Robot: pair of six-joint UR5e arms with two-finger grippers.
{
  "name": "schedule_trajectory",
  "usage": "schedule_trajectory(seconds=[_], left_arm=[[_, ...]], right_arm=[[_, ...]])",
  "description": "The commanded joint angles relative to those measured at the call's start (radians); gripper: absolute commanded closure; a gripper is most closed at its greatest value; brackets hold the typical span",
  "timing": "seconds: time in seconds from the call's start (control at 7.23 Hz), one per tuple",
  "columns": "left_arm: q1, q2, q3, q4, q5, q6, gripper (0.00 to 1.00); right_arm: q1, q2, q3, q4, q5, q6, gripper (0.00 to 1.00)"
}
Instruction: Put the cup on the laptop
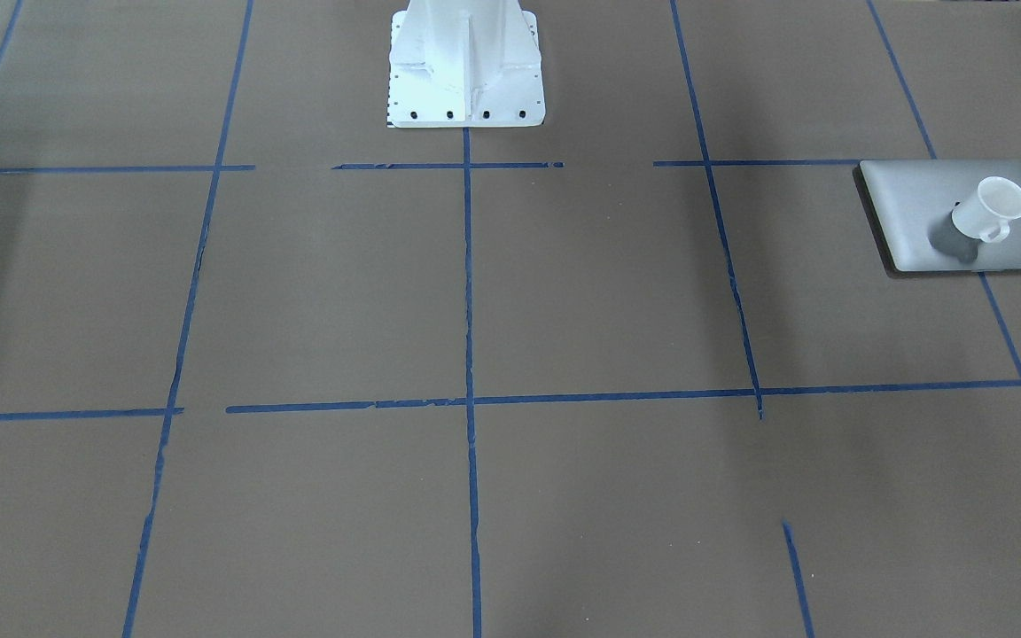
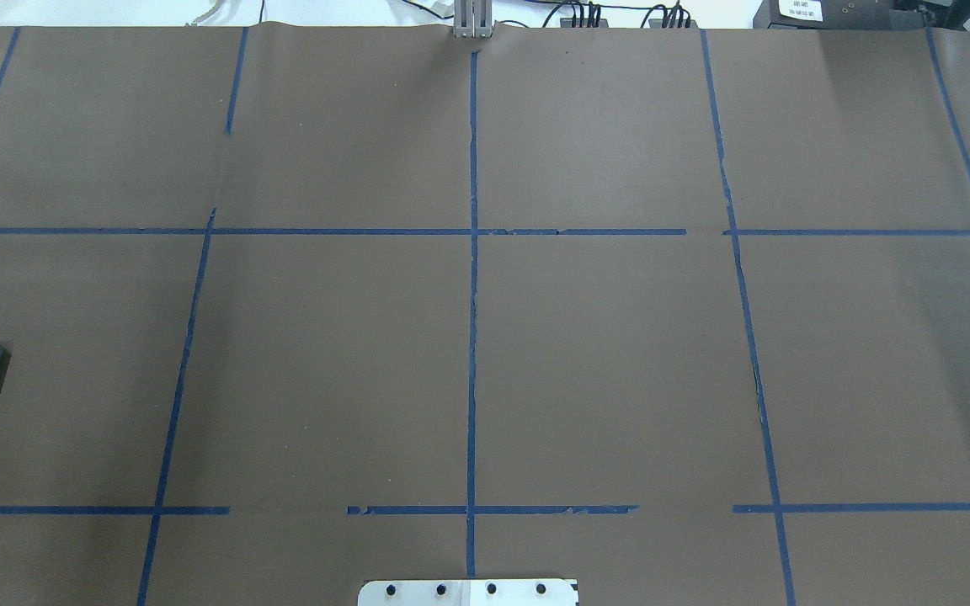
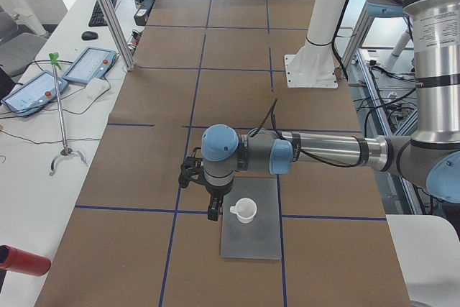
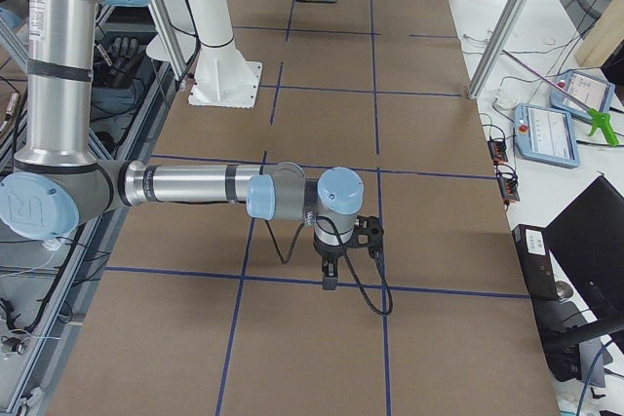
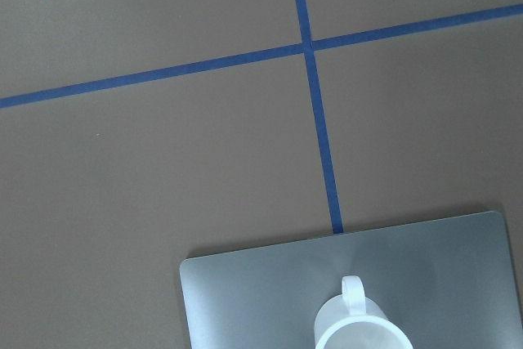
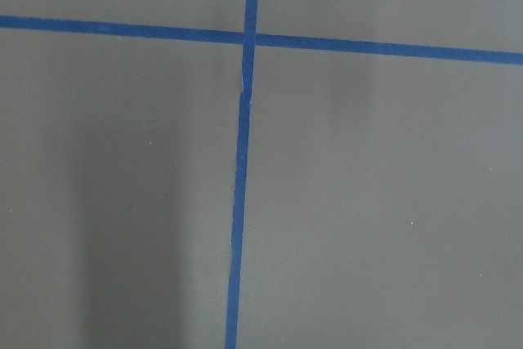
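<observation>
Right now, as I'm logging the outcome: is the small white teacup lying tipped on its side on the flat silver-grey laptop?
No, the small white teacup stands upright, rim up, on the flat silver-grey laptop.

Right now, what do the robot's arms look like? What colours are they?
The left arm and right arm are shiny silver tubes with round joints that have light-blue caps. The left gripper and right gripper are small and black. A thin black cable loops by each wrist.

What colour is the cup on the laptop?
The cup is white, best seen in the exterior front-facing view.
</observation>
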Motion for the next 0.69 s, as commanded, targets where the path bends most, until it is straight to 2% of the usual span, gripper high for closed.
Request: schedule_trajectory(seconds=[0.0,0.55], left_arm=[[-0.001,-0.003,-0.007,0.0,0.008,-0.001,0.0],[-0.001,-0.004,0.003,0.0,0.003,-0.004,0.0]], right_arm=[[0.0,0.0,0.0,0.0,0.0,0.0,0.0],[0.0,0.0,0.0,0.0,0.0,0.0,0.0]])
